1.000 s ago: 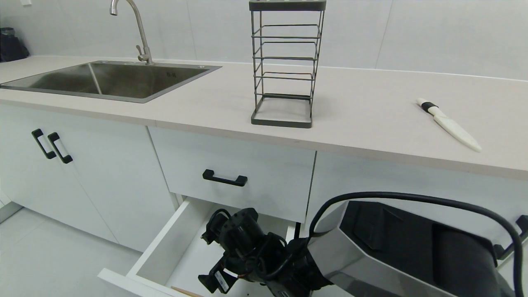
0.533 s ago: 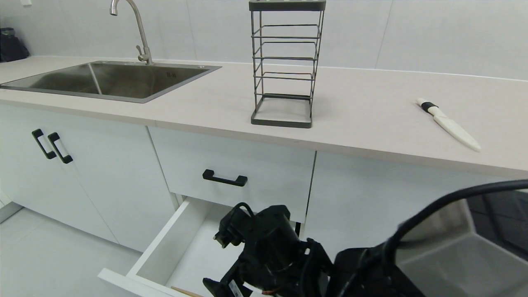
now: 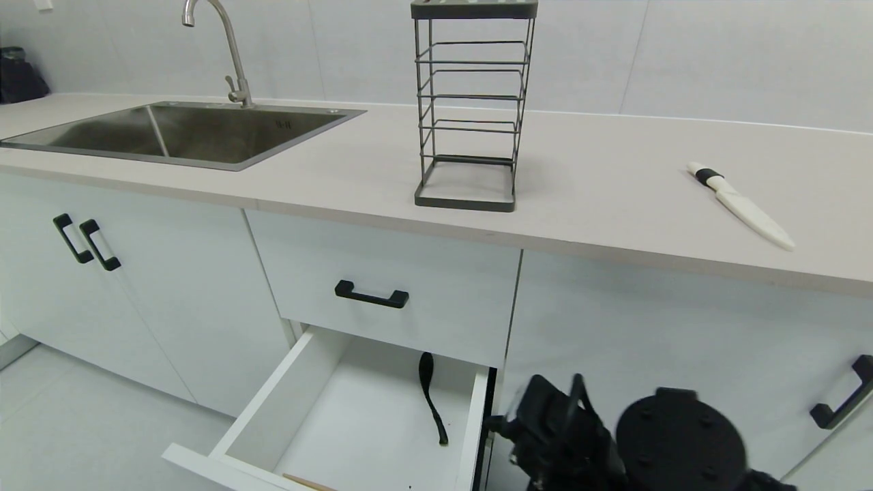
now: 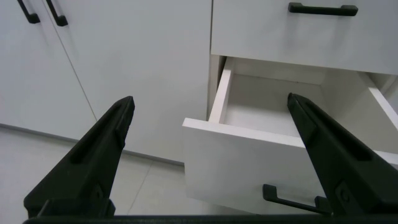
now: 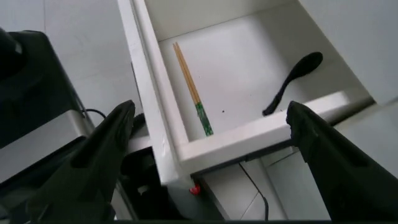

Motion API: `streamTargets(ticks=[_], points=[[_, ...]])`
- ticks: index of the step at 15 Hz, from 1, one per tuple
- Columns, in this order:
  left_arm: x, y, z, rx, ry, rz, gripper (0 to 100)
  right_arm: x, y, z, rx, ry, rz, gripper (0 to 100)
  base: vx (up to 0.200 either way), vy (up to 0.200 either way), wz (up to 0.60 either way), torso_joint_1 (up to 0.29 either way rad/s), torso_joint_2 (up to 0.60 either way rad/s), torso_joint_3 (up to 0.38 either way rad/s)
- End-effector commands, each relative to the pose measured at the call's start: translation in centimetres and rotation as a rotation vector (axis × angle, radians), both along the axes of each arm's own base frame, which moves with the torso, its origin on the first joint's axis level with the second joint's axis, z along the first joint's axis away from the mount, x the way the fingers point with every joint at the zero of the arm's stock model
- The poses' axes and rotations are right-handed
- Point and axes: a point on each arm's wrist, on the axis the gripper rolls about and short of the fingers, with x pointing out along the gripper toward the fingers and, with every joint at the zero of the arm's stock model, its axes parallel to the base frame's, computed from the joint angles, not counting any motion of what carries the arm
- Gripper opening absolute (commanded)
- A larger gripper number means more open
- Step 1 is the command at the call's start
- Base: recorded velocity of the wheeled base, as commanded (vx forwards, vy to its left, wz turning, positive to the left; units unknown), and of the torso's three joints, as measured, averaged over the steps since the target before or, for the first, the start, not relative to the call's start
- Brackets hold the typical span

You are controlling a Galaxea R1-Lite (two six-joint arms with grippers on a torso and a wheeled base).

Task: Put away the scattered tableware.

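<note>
Your right fingers point(image 5: 102, 155) stand wide apart with nothing between them. In the gap past their tips lies the open drawer point(image 5: 242, 50), seen from above. A pair of chopsticks point(image 5: 191, 90), green near one end, rests on the drawer floor just past the tip of one finger, lying along the inside of the drawer front. A black spoon point(image 5: 292, 81) lies just past the tip of the other finger, deeper in the drawer and apart from the chopsticks. Both pieces sit below the fingers and touch neither one.

Your left fingers point(image 4: 93, 162) are spread just as wide and hold nothing. Beyond their tips, framed in the gap, is the drawer's white front panel. Its black handle point(image 4: 292, 200) is close beside one finger, though you cannot tell whether they touch.

The knife point(image 3: 740, 204), white with a black band near the handle, lies flat on the tabletop point(image 3: 614, 170), well apart from both pairs of fingers and higher than the drawer they face. A wire rack point(image 3: 470, 109) stands upright on the same tabletop, between the knife and the sink point(image 3: 177, 129).
</note>
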Motion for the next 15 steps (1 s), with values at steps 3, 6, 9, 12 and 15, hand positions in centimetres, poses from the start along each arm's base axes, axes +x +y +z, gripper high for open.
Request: streamTargets(ticks=[3,6,9,12,15], points=[[0.0,0.0,0.0,0.000,0.000,0.000,100,-1.9,-8.5,2.6,0.104,-0.058,-0.080,100,0.000,0.000,0.00,0.000,0.00,0.000],[0.0,0.0,0.0,0.000,0.002,0.000,100,-4.7,-14.4,2.2,0.162,-0.120,-0.129,100,0.000,0.000,0.00,0.000,0.00,0.000],[0.0,0.0,0.0,0.000,0.000,0.000,100,-6.6,-17.5,3.3,0.244,-0.208,-0.228,100,0.000,0.000,0.00,0.000,0.00,0.000],[0.0,0.0,0.0,0.000,0.000,0.000,100,-7.5,-19.4,5.0,0.320,-0.324,-0.366,100,0.000,0.000,0.00,0.000,0.00,0.000],[0.0,0.0,0.0,0.000,0.002,-0.001,100,-8.7,-21.1,6.1,0.341,-0.514,-0.533,100,0.000,0.000,0.00,0.000,0.00,0.000]])
